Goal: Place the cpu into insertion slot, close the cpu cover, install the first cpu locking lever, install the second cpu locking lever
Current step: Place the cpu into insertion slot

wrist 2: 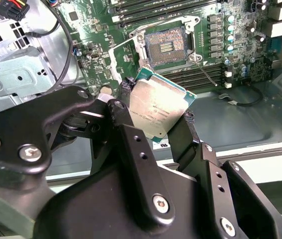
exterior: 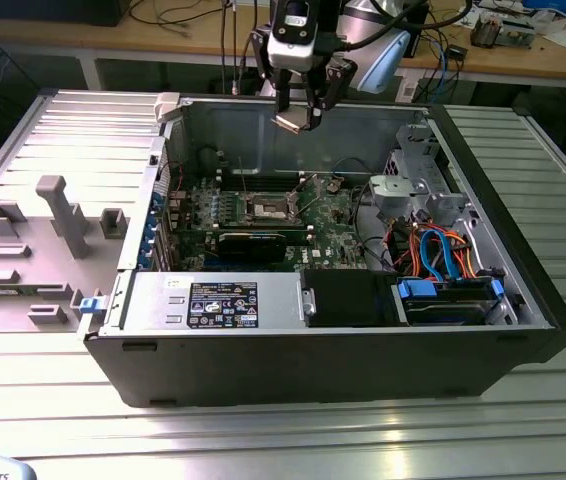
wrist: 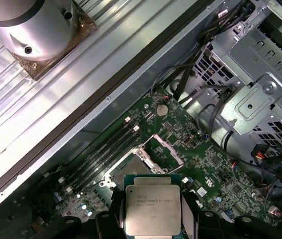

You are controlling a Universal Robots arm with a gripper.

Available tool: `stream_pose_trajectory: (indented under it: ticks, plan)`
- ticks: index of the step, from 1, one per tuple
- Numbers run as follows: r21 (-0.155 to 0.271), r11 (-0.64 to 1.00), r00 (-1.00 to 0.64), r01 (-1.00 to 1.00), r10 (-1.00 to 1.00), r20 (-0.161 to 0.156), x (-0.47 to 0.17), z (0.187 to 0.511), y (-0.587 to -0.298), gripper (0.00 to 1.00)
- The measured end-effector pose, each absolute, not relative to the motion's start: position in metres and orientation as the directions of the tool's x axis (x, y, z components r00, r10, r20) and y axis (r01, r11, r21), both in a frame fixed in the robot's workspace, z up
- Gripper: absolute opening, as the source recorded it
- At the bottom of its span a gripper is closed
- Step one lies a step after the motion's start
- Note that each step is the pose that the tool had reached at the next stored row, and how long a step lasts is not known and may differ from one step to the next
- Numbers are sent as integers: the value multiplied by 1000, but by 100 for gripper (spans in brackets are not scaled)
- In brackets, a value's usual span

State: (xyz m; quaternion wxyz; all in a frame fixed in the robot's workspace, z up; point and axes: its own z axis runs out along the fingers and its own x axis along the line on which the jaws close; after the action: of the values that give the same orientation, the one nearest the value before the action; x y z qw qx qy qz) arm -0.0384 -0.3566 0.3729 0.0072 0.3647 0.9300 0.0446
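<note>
Gripper (exterior: 301,116) first: in the exterior view you've got it hanging high over the open computer case (exterior: 363,350), clamped on the cpu (exterior: 289,122), which rides well above the board. Read it as a clock face centred on the insertion slot (exterior: 268,208): the chip sits at twelve, a touch toward one. The long black expansion card (exterior: 253,243) lies just beside at six. The metal drive cage (exterior: 413,190) and its blue and orange cables (exterior: 443,250) are out at three to four. Over to the second wrist view: the chip is pinched by two opposite edges between the black fingers (wrist 2: 126,89), tilted, silvery top to the camera. The slot beyond it is bare, its dark centre open, and thin wire levers (wrist 2: 123,43) are swung out off its rim. First wrist view now: the chip faces the camera squarely and hides part of the slot. What looks like the cpu cover (wrist: 171,149) stands raised at the slot's far edge, with memory slots (wrist: 106,149) running alongside. So you're in step one, the placing, with nothing seated yet. By my read, you'll need the chip squared to the socket rim and kept flat on the way in. The raised cover and the levers are what crowd the approach. Whether the chip's corner mark matches the socket, I can't tell.
</note>
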Motion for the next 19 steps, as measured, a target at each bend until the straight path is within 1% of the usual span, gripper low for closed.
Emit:
stream_pose_trajectory:
  ticks: [19]
  plan:
    - [88, 707, -711, 701, 703, 19, -38, 373, -357, 54]
